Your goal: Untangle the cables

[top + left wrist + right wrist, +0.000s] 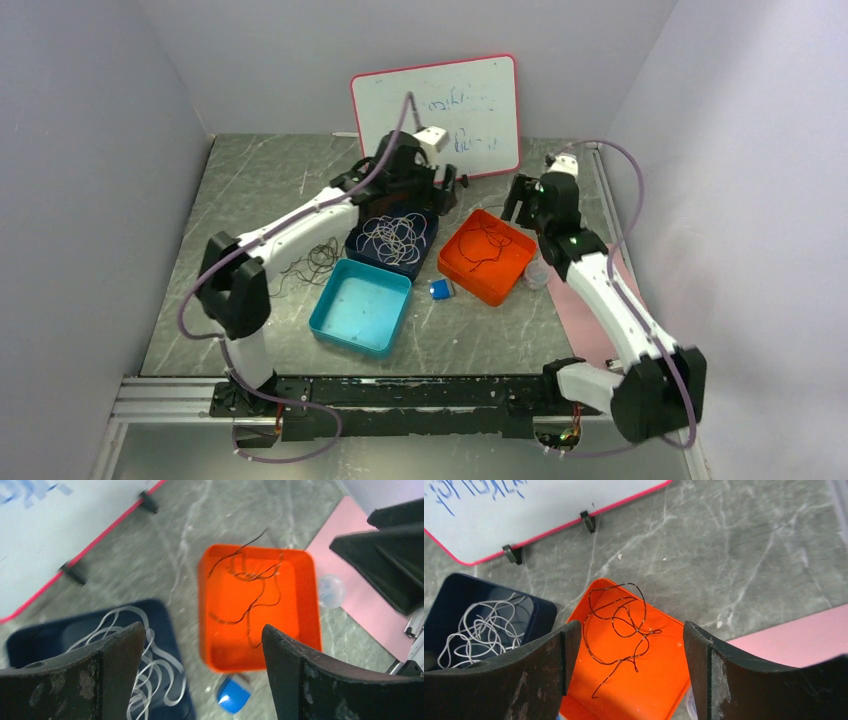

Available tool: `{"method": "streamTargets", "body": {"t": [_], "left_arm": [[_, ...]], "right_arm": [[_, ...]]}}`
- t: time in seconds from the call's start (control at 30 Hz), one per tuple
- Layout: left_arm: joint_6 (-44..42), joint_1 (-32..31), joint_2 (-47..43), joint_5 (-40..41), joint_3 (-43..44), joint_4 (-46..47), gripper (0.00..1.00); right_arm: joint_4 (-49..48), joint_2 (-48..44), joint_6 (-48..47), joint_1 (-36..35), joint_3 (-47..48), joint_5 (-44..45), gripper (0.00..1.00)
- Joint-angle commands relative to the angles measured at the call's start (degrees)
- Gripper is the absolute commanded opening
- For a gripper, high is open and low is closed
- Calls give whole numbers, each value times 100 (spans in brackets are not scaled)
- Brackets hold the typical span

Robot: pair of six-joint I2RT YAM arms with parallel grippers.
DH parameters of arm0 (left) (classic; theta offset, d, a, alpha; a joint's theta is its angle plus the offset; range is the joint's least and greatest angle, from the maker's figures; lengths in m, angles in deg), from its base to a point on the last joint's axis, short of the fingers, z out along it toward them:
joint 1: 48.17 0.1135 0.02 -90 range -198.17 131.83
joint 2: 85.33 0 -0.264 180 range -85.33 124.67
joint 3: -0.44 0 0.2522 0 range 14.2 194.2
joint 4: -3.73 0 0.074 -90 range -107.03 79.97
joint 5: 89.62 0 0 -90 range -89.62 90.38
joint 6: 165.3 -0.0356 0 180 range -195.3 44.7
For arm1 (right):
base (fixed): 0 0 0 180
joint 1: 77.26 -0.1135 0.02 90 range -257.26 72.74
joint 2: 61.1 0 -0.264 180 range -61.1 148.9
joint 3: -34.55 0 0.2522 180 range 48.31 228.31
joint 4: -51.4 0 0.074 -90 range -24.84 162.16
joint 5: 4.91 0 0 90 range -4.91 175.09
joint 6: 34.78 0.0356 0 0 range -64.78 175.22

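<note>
Top external view shows the cables in three places. A heap of whitish strands (395, 238) lies curled in the navy tray (357, 250). One dark strand (487, 243) lies loosely looped in the orange tray (500, 275), one end rising over its far rim. A small tangle of dark strands (318, 258) sits on the worktop (260, 190) just left of the teal tray (360, 305). Judged from this layout, the trays serve to keep separated strands sorted by colour, light in navy and dark in orange, with the loose tangle not yet dealt with. The left pincer (201, 629) hangs near the far edge of the navy tray, angled toward the orange one; its jaws stand wide apart and carry nothing. The right pincer (630, 625) hovers above the orange tray, directly over the dark strand, likewise spread wide and empty, which suggests it is placed either to let go of or to take hold of that strand; which of the two cannot be told. Outward from the trays, a small blue object (441, 289) lies between the teal and orange trays, a clear round item (535, 272) touches the orange tray's right side, a pink mat (590, 310) lies beyond it, and a whiteboard (440, 115) leans against the back wall.
</note>
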Motion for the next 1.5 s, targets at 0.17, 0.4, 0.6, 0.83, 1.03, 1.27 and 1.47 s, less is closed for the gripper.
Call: {"method": "streamTargets", "body": {"t": [0.17, 0.4, 0.6, 0.83, 1.03, 1.27, 1.47], "left_arm": [[538, 721, -1798, 591, -1836, 349, 90], [643, 976, -2727, 896, -2725, 211, 91], [668, 1289, -3172, 760, -3249, 292, 91], [668, 1385, -3137, 504, -3373, 452, 90], [942, 1396, -2983, 286, -3364, 564, 89], [993, 1403, -2886, 208, -3390, 611, 88], [1028, 1407, -2832, 199, -3408, 637, 88]], "right_arm": [[107, 2076, 60, 502, 1351, -1487, 70], [389, 3258, -139, 526, 2039, -1763, 68], [349, 3314, -249, 513, 1853, -2191, 46], [492, 3070, -387, 342, 1409, -2257, 23], [538, 2852, -357, 113, 876, -2188, 11], [338, 2913, -239, -291, 265, -1757, 8], [40, 3028, -129, -458, -7, -1478, 6]]}}
